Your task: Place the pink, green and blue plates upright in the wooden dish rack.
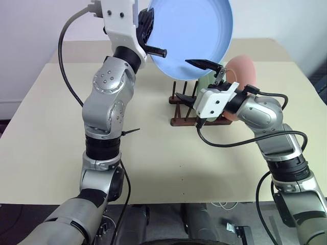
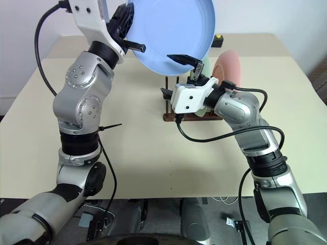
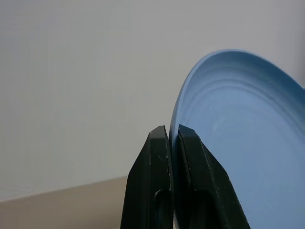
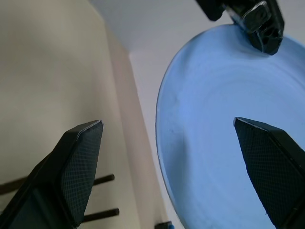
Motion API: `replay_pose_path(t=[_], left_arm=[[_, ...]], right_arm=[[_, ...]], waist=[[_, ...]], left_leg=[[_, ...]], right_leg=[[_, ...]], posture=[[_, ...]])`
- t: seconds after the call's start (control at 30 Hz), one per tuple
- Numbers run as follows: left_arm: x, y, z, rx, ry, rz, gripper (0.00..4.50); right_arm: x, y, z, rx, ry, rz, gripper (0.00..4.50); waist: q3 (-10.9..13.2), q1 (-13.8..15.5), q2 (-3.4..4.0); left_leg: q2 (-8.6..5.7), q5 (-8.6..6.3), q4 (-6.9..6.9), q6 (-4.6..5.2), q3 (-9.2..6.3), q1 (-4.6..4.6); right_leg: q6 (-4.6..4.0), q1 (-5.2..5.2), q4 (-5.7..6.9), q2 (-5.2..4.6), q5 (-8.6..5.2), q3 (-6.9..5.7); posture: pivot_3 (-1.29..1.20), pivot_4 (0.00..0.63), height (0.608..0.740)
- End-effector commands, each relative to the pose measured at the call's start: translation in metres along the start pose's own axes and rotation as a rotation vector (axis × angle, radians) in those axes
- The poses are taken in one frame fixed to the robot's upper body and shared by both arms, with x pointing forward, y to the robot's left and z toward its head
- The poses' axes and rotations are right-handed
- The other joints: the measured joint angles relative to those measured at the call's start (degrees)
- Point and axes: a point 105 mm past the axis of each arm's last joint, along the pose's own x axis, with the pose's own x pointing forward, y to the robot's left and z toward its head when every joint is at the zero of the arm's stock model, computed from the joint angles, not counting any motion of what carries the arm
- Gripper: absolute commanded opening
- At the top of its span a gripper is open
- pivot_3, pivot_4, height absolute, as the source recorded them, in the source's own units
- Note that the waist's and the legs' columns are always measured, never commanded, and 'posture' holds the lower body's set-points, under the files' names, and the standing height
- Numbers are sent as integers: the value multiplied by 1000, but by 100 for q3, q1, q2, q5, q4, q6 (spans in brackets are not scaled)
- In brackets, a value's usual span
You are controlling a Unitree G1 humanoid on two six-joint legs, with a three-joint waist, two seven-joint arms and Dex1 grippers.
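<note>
Clamping blue plate (image 1: 191,35) rim, left end effector (image 3: 172,138), right end effector (image 4: 167,143) spread, green plate (image 1: 209,81) mostly hidden.

Silver arms, white wrists, black jaws, black cables.

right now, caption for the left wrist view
Left pincer shut on the round light-blue plate's rim, before a pale wall.
</note>
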Motion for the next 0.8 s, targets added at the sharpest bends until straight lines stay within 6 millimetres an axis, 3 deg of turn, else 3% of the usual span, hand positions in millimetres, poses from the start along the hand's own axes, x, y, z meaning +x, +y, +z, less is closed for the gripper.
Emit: replay_pose_path(t=[0.03,0.27,0.43,0.53,0.6,0.73,0.77,0.8], left_arm=[[-1,-11,22,3,-73,-50,0],[-1,-12,20,2,-69,-57,0],[-2,-9,21,-8,-74,-44,0],[-2,-6,20,-46,-76,-35,1002],[-4,2,25,-99,-107,-17,1928],[-7,43,38,-174,-186,146,4049],[-8,56,41,-198,-203,198,4426],[-10,69,43,-231,-224,246,4426]], right_arm=[[2,-8,2,-66,4,-20,3608],[2,-7,-4,-77,26,-18,129],[3,-6,-4,-93,26,-22,19],[3,-6,-3,-103,24,-24,0],[4,-6,-3,-112,21,-25,0],[2,-8,-2,-133,10,-33,0],[2,-8,-1,-137,7,-35,0],[1,-9,-1,-141,2,-36,0]], waist=[[0,2,0],[0,0,0],[0,2,0],[0,3,0],[0,0,0],[0,-19,0],[0,-14,0],[0,-7,0]], left_leg=[[0,0,0,0,0,0],[0,0,0,0,0,0],[0,0,0,-1,0,0],[0,0,0,-1,0,0],[0,0,1,-1,0,0],[1,1,-1,-1,0,1],[1,1,0,-1,0,1],[1,1,0,-1,0,1]], right_leg=[[0,0,0,0,0,0],[0,0,0,0,0,0],[0,0,0,0,0,0],[0,1,0,0,0,0],[0,1,0,0,0,0],[0,-1,0,1,0,0],[0,-1,0,1,0,0],[0,0,0,1,0,0]], posture=[[0,150,740],[0,150,740],[0,150,740],[0,150,740],[0,150,740],[0,150,740],[0,150,740],[0,150,740]])
